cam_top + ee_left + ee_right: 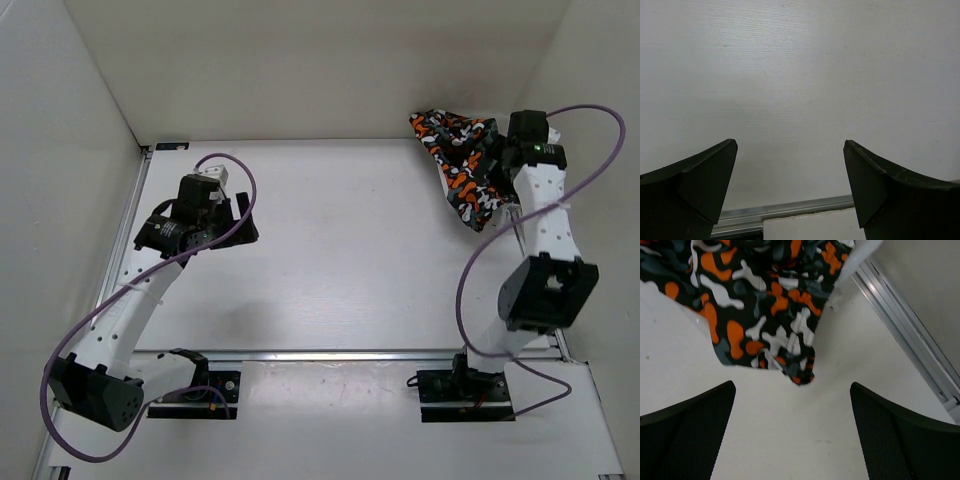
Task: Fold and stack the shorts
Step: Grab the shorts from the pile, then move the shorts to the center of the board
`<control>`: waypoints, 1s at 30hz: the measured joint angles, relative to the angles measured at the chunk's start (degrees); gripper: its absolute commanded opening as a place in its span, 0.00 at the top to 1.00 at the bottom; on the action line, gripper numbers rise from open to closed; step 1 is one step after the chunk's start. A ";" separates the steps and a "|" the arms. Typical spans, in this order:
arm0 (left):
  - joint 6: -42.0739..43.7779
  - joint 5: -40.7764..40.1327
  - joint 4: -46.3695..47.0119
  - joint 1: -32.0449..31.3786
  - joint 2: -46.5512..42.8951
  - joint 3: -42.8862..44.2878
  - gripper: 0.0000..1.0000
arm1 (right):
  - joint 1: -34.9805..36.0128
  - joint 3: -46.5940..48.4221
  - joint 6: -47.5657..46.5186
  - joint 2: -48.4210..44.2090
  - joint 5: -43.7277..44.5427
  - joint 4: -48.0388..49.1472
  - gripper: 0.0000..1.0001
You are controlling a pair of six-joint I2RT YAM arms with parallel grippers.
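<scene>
White tabletop [340,260], white walls all round, nothing fancy. Right jaws are spread wide with nothing in them, hanging just over the near corner of the shorts [765,305]. In the right wrist view that pointed bit of hem sits just past the gap between them. Left jaws are gaping too, holding nothing, over the tabletop on the left side. Shorts are a crumpled heap in the far right corner, close to the rail [910,325] along the edge.

My read: the step is grabbing the cloth to drag it out to the middle. I'd drop straight down on that corner, pinch one layer only, and pull toward the near left so it spreads flat instead of bunching. Left arm [140,300] should come over for the other edge.
</scene>
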 measured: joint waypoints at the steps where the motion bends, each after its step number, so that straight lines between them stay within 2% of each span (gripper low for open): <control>1: 0.02 0.00 -0.02 0.00 0.13 -0.02 0.00 | -0.55 2.58 0.04 3.06 -0.79 -0.17 0.00; 3: 0.02 -0.02 -0.04 0.00 0.31 -0.13 0.00 | -1.33 7.32 0.11 9.31 -2.64 0.17 0.00; 6: 0.02 -0.07 -0.13 0.00 0.31 -0.24 0.00 | -1.66 12.33 0.04 16.76 -5.90 0.39 0.28; 7: 0.02 -0.07 -0.13 0.00 0.31 -0.24 0.00 | -1.64 13.55 0.22 18.69 -6.86 0.20 0.42; 8: 0.04 -0.15 -0.15 0.00 0.28 -0.26 0.00 | -1.64 14.53 0.20 20.28 -7.78 0.31 0.69; 10: 0.07 -0.42 -0.31 0.00 0.24 -0.26 0.00 | -1.64 15.78 0.26 22.29 -9.55 0.13 1.00; 16: -0.04 -1.18 -1.31 0.00 -0.09 -0.28 0.00 | -0.37 20.81 0.28 22.56 -13.07 -0.90 1.00; 19: -0.33 -1.60 -1.62 0.00 -0.09 -0.26 0.00 | 3.76 25.51 -1.55 19.37 -14.32 -0.98 1.00; 23: -0.74 -2.91 -3.23 0.31 0.00 1.40 0.00 | 14.38 36.89 -4.98 13.33 -20.15 1.86 1.00; 25: -0.92 -3.54 -4.46 1.25 0.11 4.13 0.00 | 20.61 38.73 -6.67 8.35 -24.39 5.40 1.00; 28: -1.16 -4.15 -6.54 4.92 0.83 10.56 0.00 | 29.90 35.93 -9.25 -0.37 -29.81 9.94 1.00; 30: -1.25 -4.07 -8.74 8.39 2.01 15.85 0.00 | 35.43 29.42 -10.73 -5.84 -31.10 12.52 1.00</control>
